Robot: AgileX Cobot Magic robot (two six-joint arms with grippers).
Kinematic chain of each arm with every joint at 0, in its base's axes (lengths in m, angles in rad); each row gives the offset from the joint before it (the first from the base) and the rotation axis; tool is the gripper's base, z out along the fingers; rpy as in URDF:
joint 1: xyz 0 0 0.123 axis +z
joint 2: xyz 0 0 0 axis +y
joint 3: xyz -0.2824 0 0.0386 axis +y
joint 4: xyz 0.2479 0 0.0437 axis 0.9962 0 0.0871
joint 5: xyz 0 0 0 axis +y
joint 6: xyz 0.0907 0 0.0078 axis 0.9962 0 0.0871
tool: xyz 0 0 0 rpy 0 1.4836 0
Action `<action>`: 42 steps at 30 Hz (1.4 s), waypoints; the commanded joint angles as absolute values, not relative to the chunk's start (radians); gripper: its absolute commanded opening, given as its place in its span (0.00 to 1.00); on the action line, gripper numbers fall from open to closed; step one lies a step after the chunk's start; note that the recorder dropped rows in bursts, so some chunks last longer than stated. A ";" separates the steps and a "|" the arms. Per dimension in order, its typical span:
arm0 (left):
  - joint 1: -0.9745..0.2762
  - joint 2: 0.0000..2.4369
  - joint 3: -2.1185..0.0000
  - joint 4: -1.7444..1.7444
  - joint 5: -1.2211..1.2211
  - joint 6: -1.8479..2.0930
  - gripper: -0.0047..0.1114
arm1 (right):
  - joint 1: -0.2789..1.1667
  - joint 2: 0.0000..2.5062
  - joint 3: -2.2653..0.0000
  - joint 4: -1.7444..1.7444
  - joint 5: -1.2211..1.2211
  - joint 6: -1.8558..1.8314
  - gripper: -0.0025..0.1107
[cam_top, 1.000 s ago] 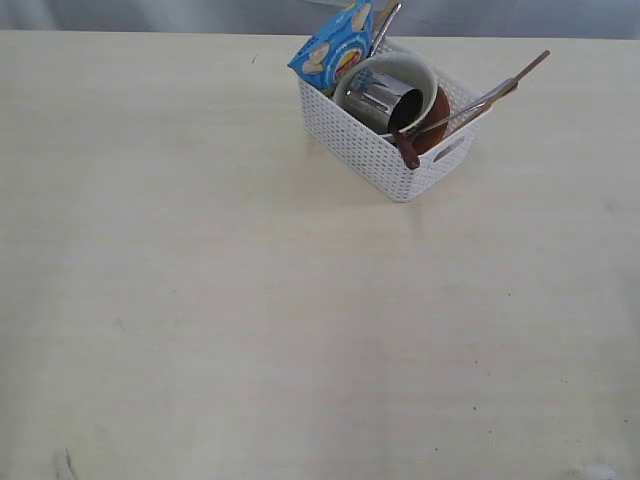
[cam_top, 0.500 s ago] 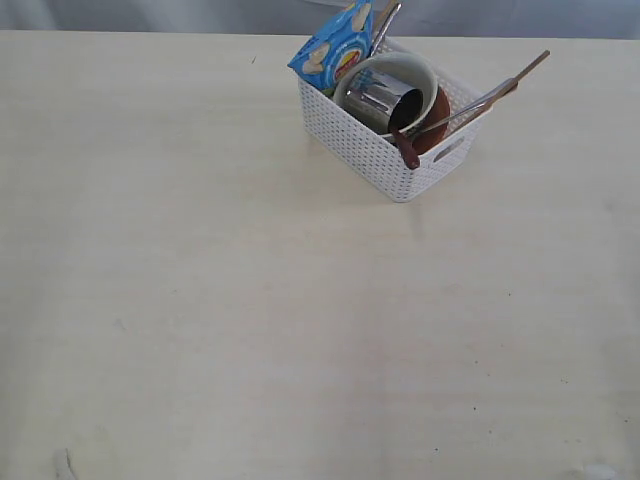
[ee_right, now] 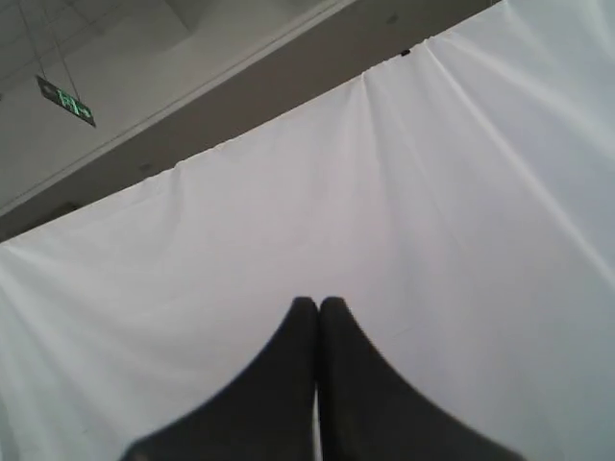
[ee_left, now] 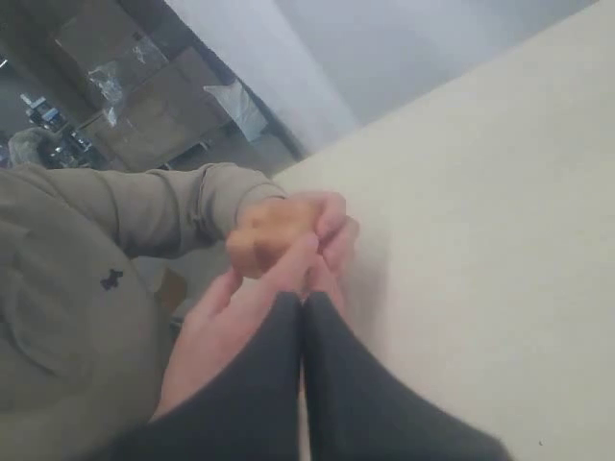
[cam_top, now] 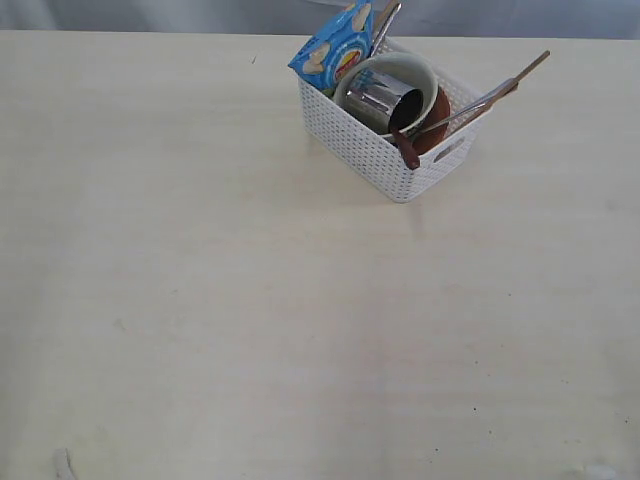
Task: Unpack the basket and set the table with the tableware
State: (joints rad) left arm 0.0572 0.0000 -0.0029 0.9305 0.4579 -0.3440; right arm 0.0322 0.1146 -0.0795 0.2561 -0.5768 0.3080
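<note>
A blue printed snack packet stands tilted on end. A person in an olive-grey long-sleeved top is in front of stacked brown cardboard boxes. A small green sign hangs from the grey ceiling above a white cloth backdrop.

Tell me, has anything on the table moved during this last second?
Nothing visibly changed. The basket sits in the same spot on the table, still packed with the cream bowl, steel cup and blue snack packet.
</note>
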 commanded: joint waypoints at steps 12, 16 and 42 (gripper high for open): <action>0.060 0.000 0.000 0.930 0.461 -0.349 0.04 | 0.036 1.358 -0.724 0.261 -0.253 0.162 0.21; 0.060 0.000 0.000 0.930 0.461 -0.349 0.04 | 0.036 1.582 -0.865 0.273 -0.125 0.210 0.58; 0.060 0.000 0.000 0.930 0.461 -0.349 0.04 | 0.133 1.791 -0.885 0.300 -0.390 0.415 0.57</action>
